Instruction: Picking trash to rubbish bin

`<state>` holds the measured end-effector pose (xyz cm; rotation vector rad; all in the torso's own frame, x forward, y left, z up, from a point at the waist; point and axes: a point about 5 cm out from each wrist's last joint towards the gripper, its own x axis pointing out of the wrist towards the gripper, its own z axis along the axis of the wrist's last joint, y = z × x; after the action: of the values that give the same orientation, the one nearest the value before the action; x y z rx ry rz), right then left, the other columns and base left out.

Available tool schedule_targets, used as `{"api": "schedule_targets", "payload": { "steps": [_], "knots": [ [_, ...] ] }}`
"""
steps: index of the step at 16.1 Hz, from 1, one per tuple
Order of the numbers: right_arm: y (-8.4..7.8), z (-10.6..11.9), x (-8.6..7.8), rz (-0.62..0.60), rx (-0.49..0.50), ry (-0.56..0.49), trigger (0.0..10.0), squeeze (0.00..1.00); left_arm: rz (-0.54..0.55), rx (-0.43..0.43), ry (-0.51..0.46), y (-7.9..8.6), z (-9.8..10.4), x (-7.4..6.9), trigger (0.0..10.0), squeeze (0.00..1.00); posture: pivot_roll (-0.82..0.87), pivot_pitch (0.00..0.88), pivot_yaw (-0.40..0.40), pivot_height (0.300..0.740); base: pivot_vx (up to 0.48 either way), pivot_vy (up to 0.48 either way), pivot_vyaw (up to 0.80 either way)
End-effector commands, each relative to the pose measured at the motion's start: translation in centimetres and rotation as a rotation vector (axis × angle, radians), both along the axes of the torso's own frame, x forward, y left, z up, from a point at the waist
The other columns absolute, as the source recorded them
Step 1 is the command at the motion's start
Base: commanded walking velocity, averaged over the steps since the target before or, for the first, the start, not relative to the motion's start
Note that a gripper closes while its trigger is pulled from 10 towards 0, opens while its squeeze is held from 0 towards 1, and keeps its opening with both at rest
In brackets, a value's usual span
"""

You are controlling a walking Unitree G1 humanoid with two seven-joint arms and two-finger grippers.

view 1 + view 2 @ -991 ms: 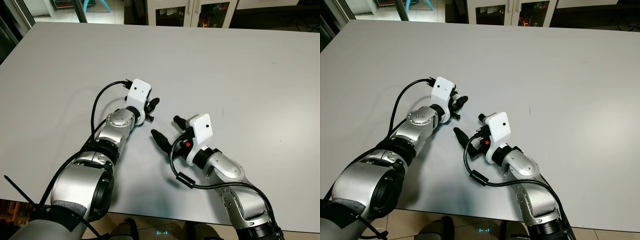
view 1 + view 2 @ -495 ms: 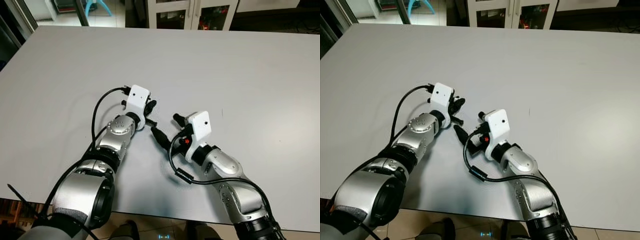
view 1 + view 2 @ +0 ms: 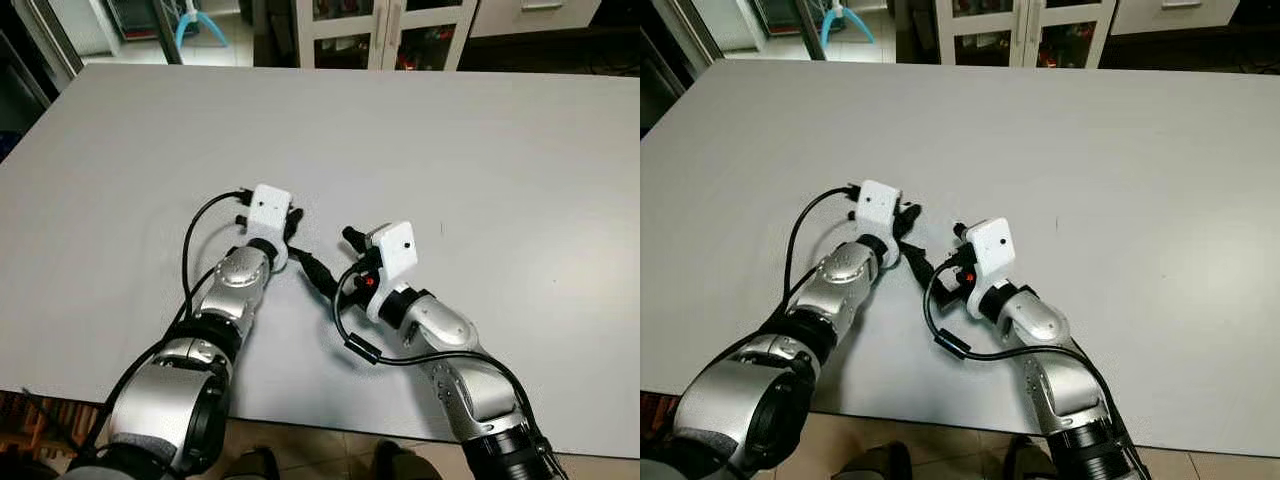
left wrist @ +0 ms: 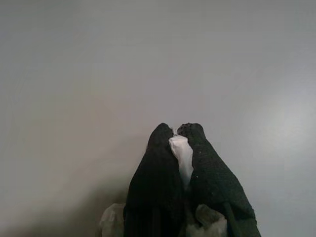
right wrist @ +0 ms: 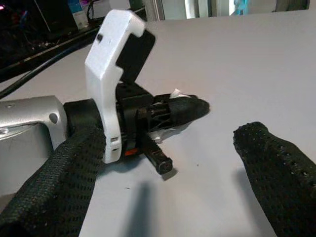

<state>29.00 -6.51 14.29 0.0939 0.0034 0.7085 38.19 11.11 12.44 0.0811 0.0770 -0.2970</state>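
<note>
The pick-up appears done: the left gripper point(image 4: 176, 129) is clenched on a scrap of white trash point(image 4: 181, 154), pinched between its fingertips low over the grey table point(image 3: 480, 150). Carrying it to a rubbish bin is still left. The right gripper point(image 3: 333, 263) rests with fingers spread at about 4 o'clock from the left one, almost touching it. Compared with a second ago, the two grippers have drawn closer together, and the camera has shifted.
</note>
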Motion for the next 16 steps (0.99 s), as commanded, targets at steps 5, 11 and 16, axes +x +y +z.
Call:
{"api": "schedule_targets", "payload": {
  "steps": [5,11,16],
  "knots": [
    [-1.1,0.8,1.5,-0.130,0.016,-0.055,10.0,0.00,0.085,-0.104,-0.334,0.2,4.6,0.1,10.0,0.00,-0.10,0.105,0.068,0.740,0.000,0.000,0.00],
    [-5.3,1.9,4.0,-0.525,0.063,-0.123,10.0,0.00,0.151,-0.108,-0.419,0.8,4.3,-1.5,10.0,0.00,-0.07,0.095,0.067,0.740,0.000,0.000,0.00],
    [-7.7,0.9,4.4,-0.687,0.066,-0.126,10.0,0.00,0.193,-0.088,-0.364,1.7,2.2,-2.7,10.0,0.00,-0.06,0.089,0.069,0.740,0.000,0.000,0.00]
  ]
}}
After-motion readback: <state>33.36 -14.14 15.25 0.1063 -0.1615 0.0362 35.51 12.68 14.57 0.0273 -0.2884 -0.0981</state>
